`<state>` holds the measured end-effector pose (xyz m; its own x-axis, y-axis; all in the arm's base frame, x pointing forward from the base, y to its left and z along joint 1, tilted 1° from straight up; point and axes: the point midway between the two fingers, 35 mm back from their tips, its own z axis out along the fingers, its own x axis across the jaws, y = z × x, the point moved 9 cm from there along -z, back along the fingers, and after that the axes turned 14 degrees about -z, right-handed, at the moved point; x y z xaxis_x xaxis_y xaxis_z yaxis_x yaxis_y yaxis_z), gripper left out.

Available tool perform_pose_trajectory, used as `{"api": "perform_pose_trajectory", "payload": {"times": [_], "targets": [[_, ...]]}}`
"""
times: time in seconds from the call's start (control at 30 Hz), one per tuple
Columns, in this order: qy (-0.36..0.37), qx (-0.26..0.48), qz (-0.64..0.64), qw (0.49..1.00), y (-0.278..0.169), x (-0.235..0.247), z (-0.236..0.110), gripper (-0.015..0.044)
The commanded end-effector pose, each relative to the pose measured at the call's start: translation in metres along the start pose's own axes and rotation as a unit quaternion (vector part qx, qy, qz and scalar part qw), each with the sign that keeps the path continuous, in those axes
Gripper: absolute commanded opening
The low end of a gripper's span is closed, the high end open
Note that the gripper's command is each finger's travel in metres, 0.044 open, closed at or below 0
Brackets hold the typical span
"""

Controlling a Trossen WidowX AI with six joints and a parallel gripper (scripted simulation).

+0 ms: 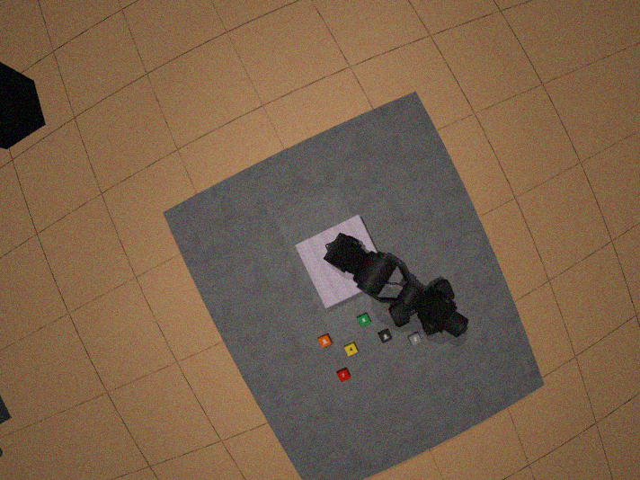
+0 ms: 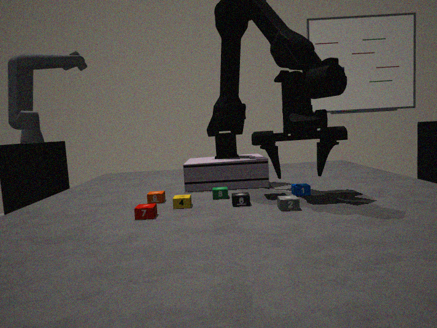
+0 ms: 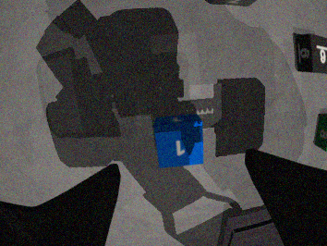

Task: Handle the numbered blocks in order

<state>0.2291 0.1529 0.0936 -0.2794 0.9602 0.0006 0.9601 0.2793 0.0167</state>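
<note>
Block one, the blue block (image 2: 301, 189), sits on the grey bench (image 2: 212, 265) off to the side of the row, just behind the grey block marked 2 (image 2: 288, 203). It carries the lowest digit I can read, so I judge it comes first, and being odd it wants only a squeeze and a release, no lift. In the wrist view it lies almost centred between my two dark fingertips, its digit facing up, with my own shadow spread over the bench around it.

My pincer (image 2: 299, 174) hangs above it, fingers spread wide with nothing between them, tips pointing straight down and well clear of the block's top. So the step in hand is the approach to block one, not yet the grip.

What the next move calls for, as I see it: a straight descent until the fingertips flank the blue block's sides, then a gentle close, then opening again without raising my wrist. The block marked 2 is near, so I should keep the descent vertical and avoid brushing it.

Further along stand the black block (image 2: 240, 199), the green block (image 2: 220, 192), the yellow 4 (image 2: 181, 201), the orange block (image 2: 156, 196) and the red 7 (image 2: 145, 211), all untouched.
</note>
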Motion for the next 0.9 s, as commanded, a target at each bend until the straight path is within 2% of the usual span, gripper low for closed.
{"api": "perform_pose_trajectory", "payload": {"times": [0.0, 0.4, 0.73, 0.77, 0.87], "targets": [[-0.003, 0.007, 0.003, 1.000, -0.001, 0.000, 0.010, 0.0400], [-0.003, 0.007, 0.003, 1.000, -0.002, -0.001, 0.027, 0.0400], [-0.003, 0.007, 0.003, 1.000, -0.002, -0.001, 0.027, 0.0137], [-0.003, 0.007, 0.003, 1.000, -0.002, -0.001, 0.027, 0.0120], [-0.003, 0.007, 0.003, 1.000, -0.002, -0.001, 0.027, 0.0120]]}}
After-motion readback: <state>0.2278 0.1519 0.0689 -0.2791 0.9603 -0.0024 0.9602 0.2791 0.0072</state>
